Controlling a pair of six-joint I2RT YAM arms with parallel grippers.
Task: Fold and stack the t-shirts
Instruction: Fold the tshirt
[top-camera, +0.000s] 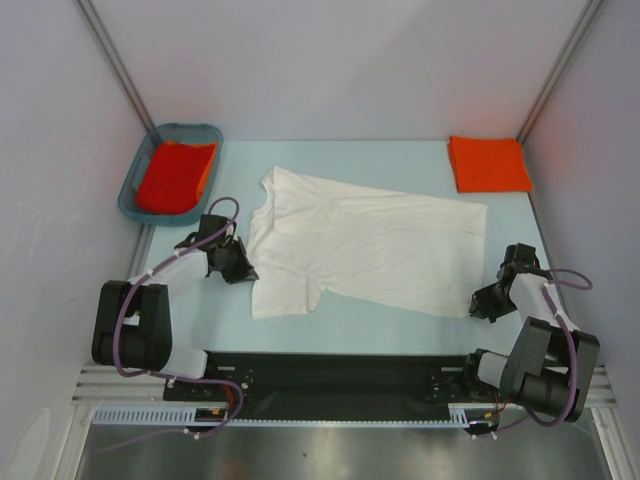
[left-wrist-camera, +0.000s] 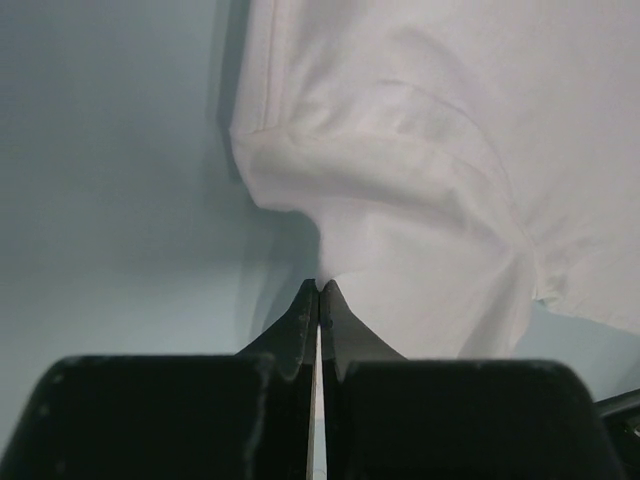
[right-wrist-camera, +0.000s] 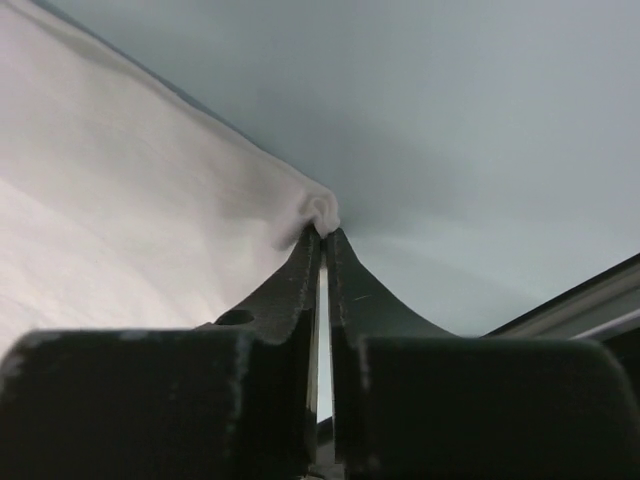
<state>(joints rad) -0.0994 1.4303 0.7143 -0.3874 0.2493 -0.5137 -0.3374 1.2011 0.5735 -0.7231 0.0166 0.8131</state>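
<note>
The left gripper has its jaws pressed together on a small pinch of cloth at the left side of the white t-shirt, by the near sleeve. The right gripper is likewise closed, nipping the shirt's near right hem corner, which bunches into a little fold at the fingertips.

The shirt lies spread across the middle of the table, collar toward the left edge and hem toward the right. It lies mostly flat with a few creases, and no print shows on the upper face. 1 folded orange-red t-shirt sits at the far right corner. More orange-red cloth fills the teal basket at the far left corner.

The step in hand looks like the first fold of the white shirt, with both near points now gripped and the cloth not yet lifted. The next move probably calls for the right gripper to open again, with the shirt still flat on the table. For any later lift together, the 2 arms need to keep level and hold the span between them taut, so the fold lands straight. Uneven lifting could drag the shirt across the table or skew the crease.
</note>
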